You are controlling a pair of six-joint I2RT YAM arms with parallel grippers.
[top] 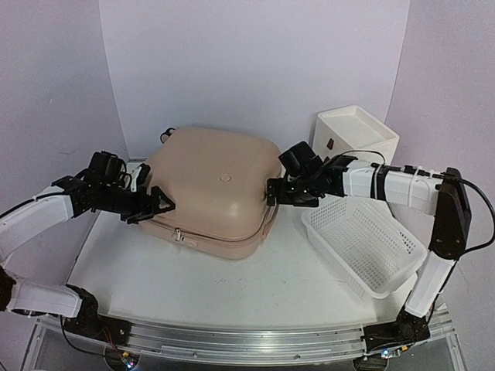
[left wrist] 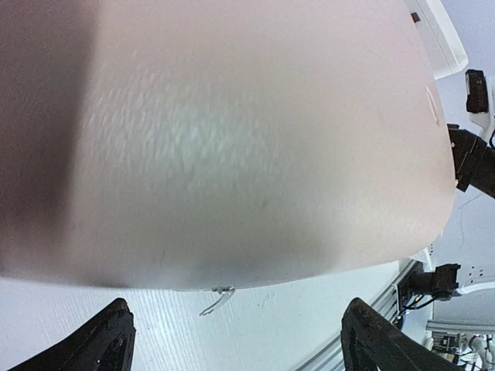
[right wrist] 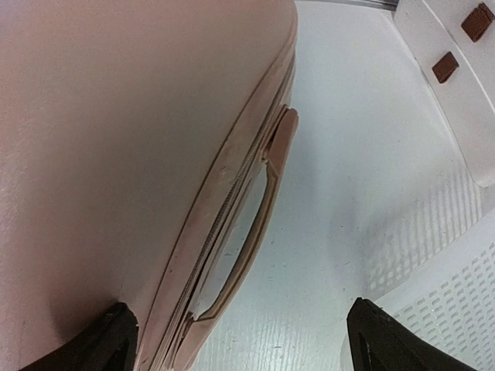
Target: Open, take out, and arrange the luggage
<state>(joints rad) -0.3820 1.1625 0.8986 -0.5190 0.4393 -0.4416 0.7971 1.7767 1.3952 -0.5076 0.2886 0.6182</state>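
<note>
1. The luggage (top: 213, 189) lies flat and shut on the white table (top: 232, 286), towards the back and left of middle, between the two arms. Its underside and far side are hidden.
2. A small dark part pokes out at its far left corner. Too little of it shows to say what it is.
3. The left gripper (top: 158, 205) sits at the case's left side, just above the zipper seam. From the top view I cannot tell whether its tip touches the shell.
4. In the left wrist view the pink shell fills most of the frame. Of the gripper, only the two dark fingertips (left wrist: 100, 340) show, cut off at the bottom edge. The jaws are spread wide with nothing between them, and a small metal zipper pull (left wrist: 219, 297) hangs just below the shell's edge.
5. The right gripper (top: 272, 192) is at the case's right edge. Its jaws are also wide apart and hold nothing.
6. In the right wrist view, one fingertip (right wrist: 108, 340) is right against the shell, though actual contact is unclear. The case's side handle (right wrist: 255, 224) runs between the fingers.
7. A white basket (top: 371, 239) stands tilted just right of the case, and the right arm covers part of its far rim.
8. A white drawer unit (top: 356, 135) stands behind the basket, its lower part hidden.
</note>
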